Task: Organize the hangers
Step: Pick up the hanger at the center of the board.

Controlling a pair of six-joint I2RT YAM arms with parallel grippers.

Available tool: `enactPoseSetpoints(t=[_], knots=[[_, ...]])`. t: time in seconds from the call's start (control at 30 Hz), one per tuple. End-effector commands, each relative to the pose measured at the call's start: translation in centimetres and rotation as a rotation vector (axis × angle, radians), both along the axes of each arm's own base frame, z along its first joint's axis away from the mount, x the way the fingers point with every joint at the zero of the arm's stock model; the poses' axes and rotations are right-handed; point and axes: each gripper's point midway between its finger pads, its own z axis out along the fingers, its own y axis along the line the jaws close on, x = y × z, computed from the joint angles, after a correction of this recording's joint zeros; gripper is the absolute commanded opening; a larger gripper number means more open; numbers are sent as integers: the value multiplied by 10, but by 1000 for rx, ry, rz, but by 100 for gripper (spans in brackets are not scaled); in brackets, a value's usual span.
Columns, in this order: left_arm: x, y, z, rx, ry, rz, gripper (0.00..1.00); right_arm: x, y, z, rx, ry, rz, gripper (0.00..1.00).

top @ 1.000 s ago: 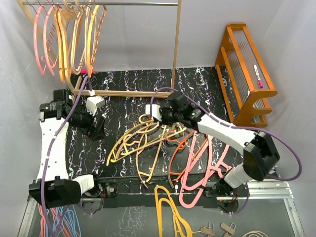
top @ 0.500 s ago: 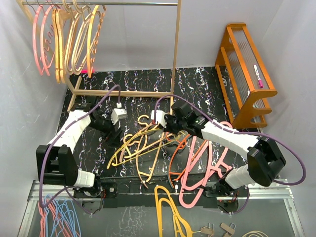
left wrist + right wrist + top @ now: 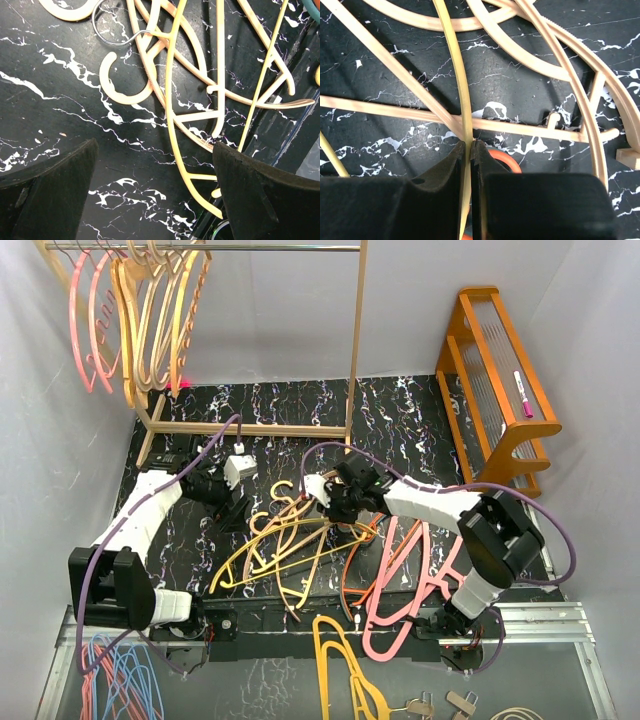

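Hangers point(image 3: 300, 540), top view: loose ones lie tangled at the middle of the black marbled worktop point(image 3: 410, 410), between the two arms. Others hang from the rail of the wooden rack point(image 3: 356, 350) at rear left. The left tool point(image 3: 232, 508) sits at the heap's left edge and the right tool point(image 3: 332, 505) over its upper part. How the jaws stand cannot be read in this view.

Left wrist view: the left tool point(image 3: 155, 200) is spread wide and grasps nothing, low over the worktop. The curved arm of a pale hanger point(image 3: 172, 100) runs down between the fingers, close to the finger point(image 3: 260, 195) on the right of the picture. Whether they touch cannot be told.

Right wrist view: the right tool point(image 3: 470, 165) is clenched on the thin bar of a yellow hanger point(image 3: 452, 65), which overlies several tan hanger arms. An orange piece shows just behind the fingers.

Handling, as a judgement: these look light, thin and stiff, with smooth surfaces, so a pinch on a slender bar may let the piece swivel. Hooks, notches and crossbars interlock, so lifting one is likely to drag its neighbours. The neck below the hook, or a junction of bars, probably offers the steadiest hold. That hold also leaves the hook free for the rail.
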Motion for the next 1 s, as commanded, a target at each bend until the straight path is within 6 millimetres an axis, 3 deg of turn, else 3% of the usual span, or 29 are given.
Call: enactPoseSetpoints(t=[0.0,0.3,0.57,0.87,0.9,0.97], knots=[[-5,0,4,-5,-23,8,97,10,20,12,53,-3,17,8],[-11,6,-6,25,-5,4,97,19,35,8,62,24,38,16],[-11,11,-13,58,15,8,97,17,43,-2,57,70,56,31],[-9,10,-11,55,18,6,97,19,55,-10,54,83,74,29],[-9,10,-10,55,20,5,97,19,56,-11,53,81,76,25],[-9,9,-8,52,24,4,97,21,58,-12,49,71,75,9]])
